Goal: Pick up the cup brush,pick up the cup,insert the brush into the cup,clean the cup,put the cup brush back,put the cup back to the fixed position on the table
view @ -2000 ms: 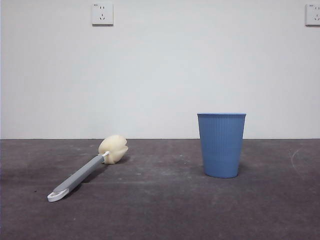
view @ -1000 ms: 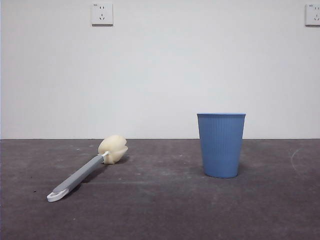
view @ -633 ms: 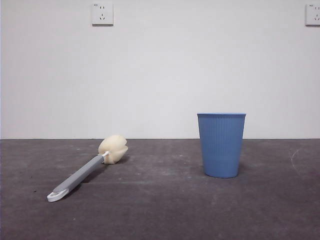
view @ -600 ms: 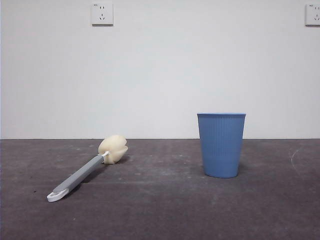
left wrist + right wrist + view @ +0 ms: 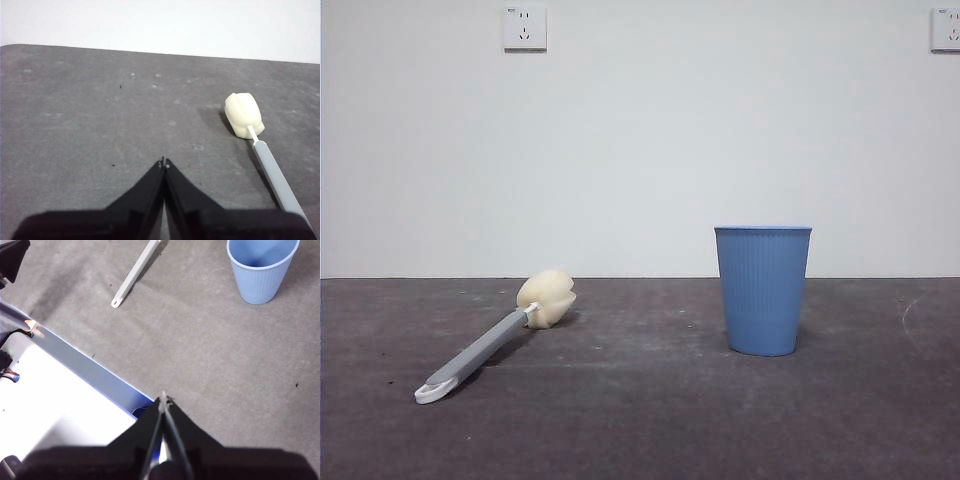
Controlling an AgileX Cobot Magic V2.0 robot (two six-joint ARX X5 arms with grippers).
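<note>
The cup brush (image 5: 490,343) lies flat on the table (image 5: 640,420) at the left, its cream-yellow sponge head toward the wall and its white looped end toward the camera. The blue ribbed cup (image 5: 763,289) stands upright at the right. Neither gripper shows in the front view. My left gripper (image 5: 164,162) is shut and empty above the table, apart from the brush (image 5: 255,142), whose head lies well ahead of it, off to the right. My right gripper (image 5: 164,399) is shut and empty, high over the table's near edge, with the cup (image 5: 261,267) and the brush handle (image 5: 134,274) far from it.
A white wall with two sockets (image 5: 525,27) stands behind the table. The right wrist view shows the table's near edge and a white base (image 5: 55,405) beside it, and a black part of the other arm (image 5: 12,257) at a corner.
</note>
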